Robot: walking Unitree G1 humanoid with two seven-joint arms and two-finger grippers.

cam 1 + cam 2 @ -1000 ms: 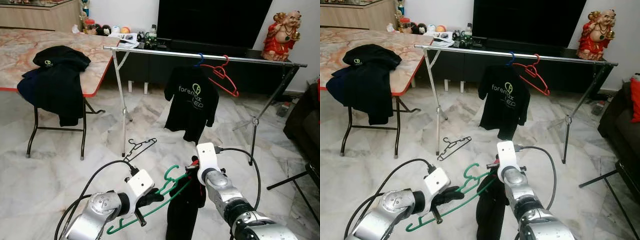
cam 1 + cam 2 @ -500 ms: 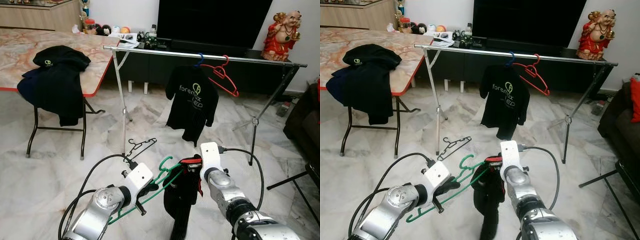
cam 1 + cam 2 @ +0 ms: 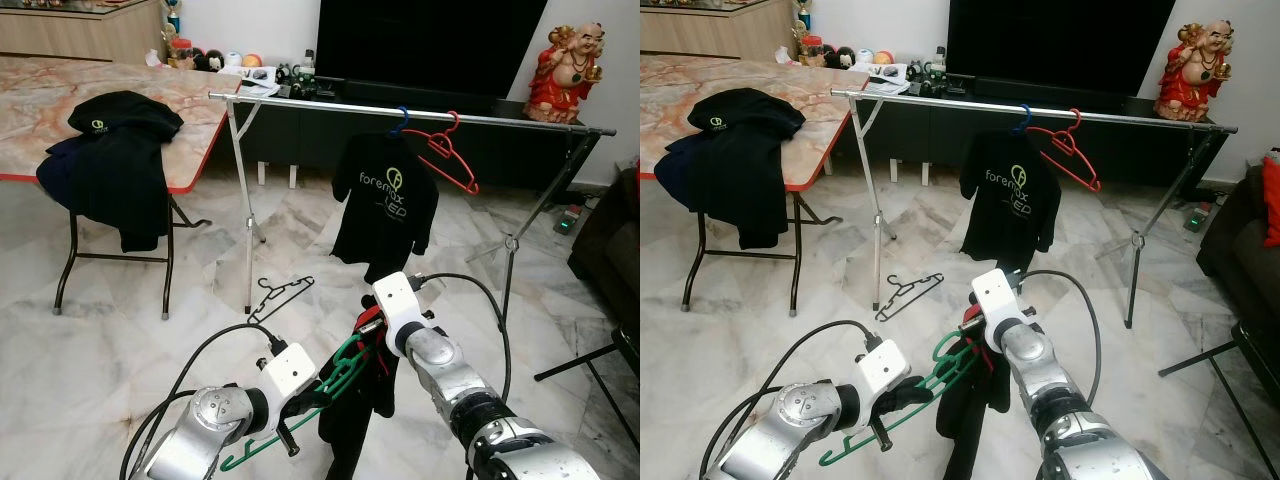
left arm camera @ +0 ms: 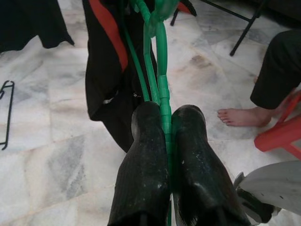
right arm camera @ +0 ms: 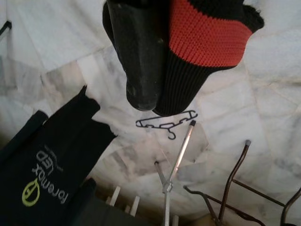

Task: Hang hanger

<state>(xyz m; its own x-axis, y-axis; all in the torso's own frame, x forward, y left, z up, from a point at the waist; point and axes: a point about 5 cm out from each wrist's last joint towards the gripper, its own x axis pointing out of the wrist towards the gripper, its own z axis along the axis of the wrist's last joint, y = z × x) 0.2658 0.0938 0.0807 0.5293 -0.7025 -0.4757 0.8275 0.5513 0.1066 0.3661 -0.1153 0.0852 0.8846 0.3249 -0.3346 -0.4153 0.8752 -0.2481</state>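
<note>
Marble floor (image 3: 120,340), clothes rail (image 3: 400,112) far back. Near centre, left gripper (image 4: 164,122) clamps the green hanger (image 3: 335,375); right gripper (image 5: 155,70) pinches the black-and-red shirt (image 3: 350,420) draped there.

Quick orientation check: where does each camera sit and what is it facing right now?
Eye views: head, looking forward and down at the clothes rack; both arms show.
Left wrist view: along the left gripper shut on the green hanger, facing the marble floor.
Right wrist view: along the right gripper's finger beside the black garment.
Shared: black hanger on the floor.
</note>
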